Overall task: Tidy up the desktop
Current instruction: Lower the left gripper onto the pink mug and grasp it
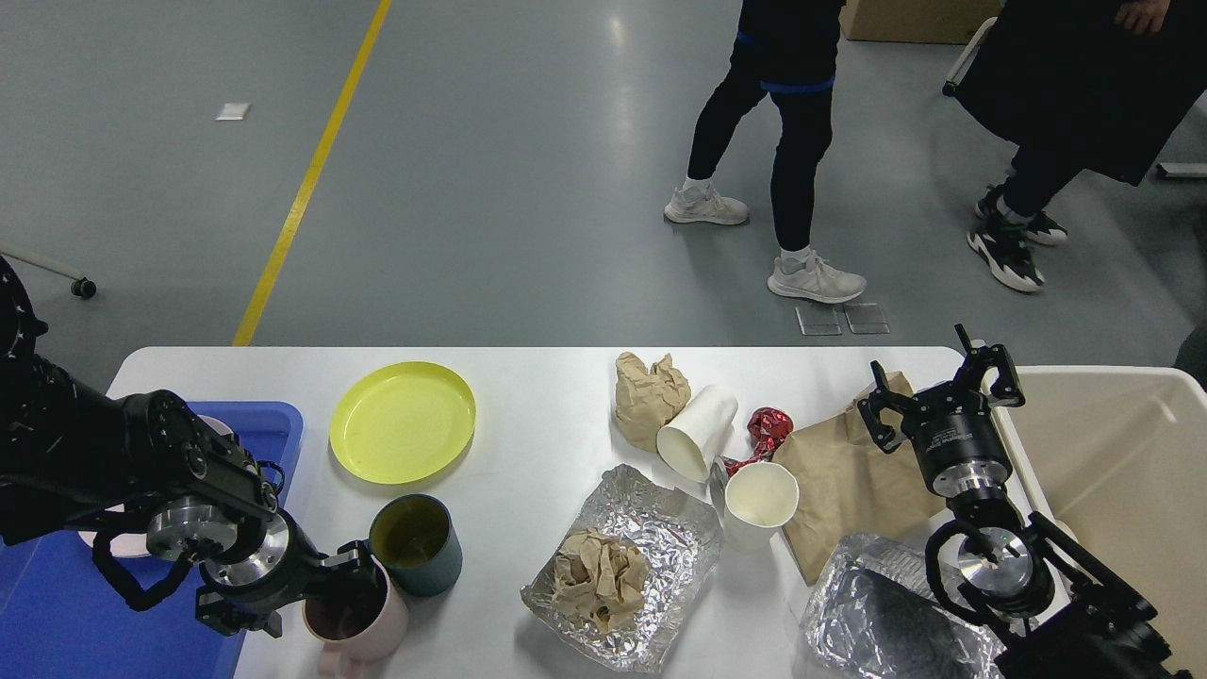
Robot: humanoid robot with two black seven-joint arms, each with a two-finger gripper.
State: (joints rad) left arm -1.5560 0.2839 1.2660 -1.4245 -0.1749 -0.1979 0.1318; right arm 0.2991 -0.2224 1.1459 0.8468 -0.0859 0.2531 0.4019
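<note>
The white desktop (547, 377) holds a yellow plate (403, 422), a teal mug (415, 544) and a pink mug (363, 618) on the left. My left gripper (297, 594) is open and low over the pink mug's left side, with one finger (356, 564) at its rim. A crumpled brown paper (649, 398), a lying white cup (698, 434), a red wrapper (768, 429), an upright white cup (760, 505) and a brown bag (839, 490) are at the right. My right gripper (943, 396) is open and empty over the bag's far right edge.
A blue tray (38, 613) at the left edge holds a pale plate (90, 542), mostly hidden by my arm. A foil sheet (660, 528) bears crumpled paper (599, 575). A foil tray (877, 613) lies front right. A beige bin (1113, 471) stands at the right. People walk behind the table.
</note>
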